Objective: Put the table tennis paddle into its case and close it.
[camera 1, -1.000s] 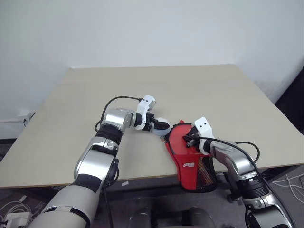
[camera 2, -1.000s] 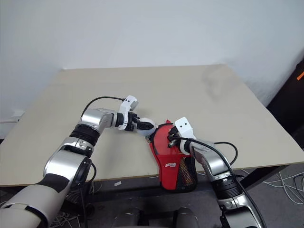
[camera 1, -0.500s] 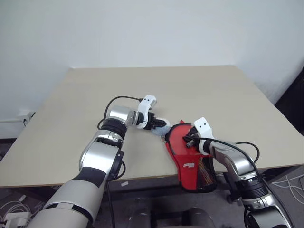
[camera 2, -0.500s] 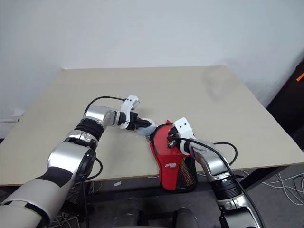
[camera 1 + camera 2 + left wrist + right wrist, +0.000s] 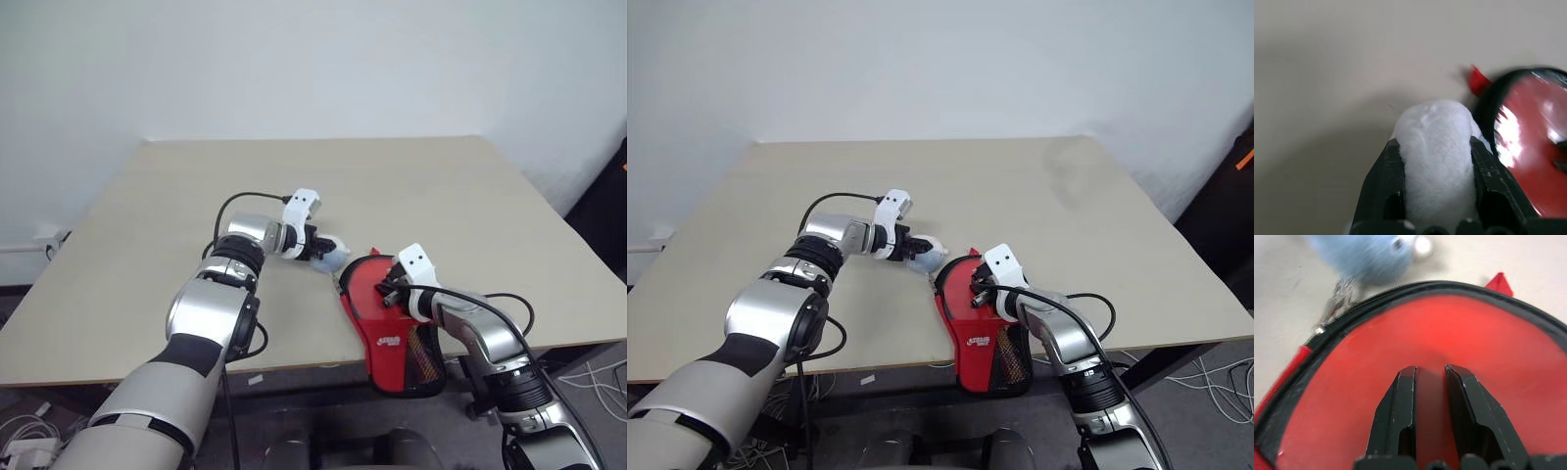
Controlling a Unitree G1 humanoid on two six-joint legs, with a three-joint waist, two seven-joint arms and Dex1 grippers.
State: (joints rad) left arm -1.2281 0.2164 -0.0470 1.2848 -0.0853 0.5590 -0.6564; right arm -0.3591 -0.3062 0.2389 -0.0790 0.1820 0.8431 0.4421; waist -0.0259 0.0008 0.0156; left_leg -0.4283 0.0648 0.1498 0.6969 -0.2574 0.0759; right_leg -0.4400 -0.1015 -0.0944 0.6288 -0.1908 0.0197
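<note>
L hand (image 5: 1436,161) clamped on a soft white fluffy object (image 5: 1436,147), just off the case's round end. Case (image 5: 387,318) lies on desk (image 5: 147,245) at its near edge, red w/ black edging, mesh part hanging over edge. R hand (image 5: 1430,382) rests on case's red face, fingers nearly together, nothing between them. Paddle not made out.

The only marking is a small white logo (image 5: 390,341) printed on the red outside of the case (image 5: 377,311), just left of its black mesh part — its letters are too small to read. No other text, number, label or sign can be read on anything else in the views.
</note>
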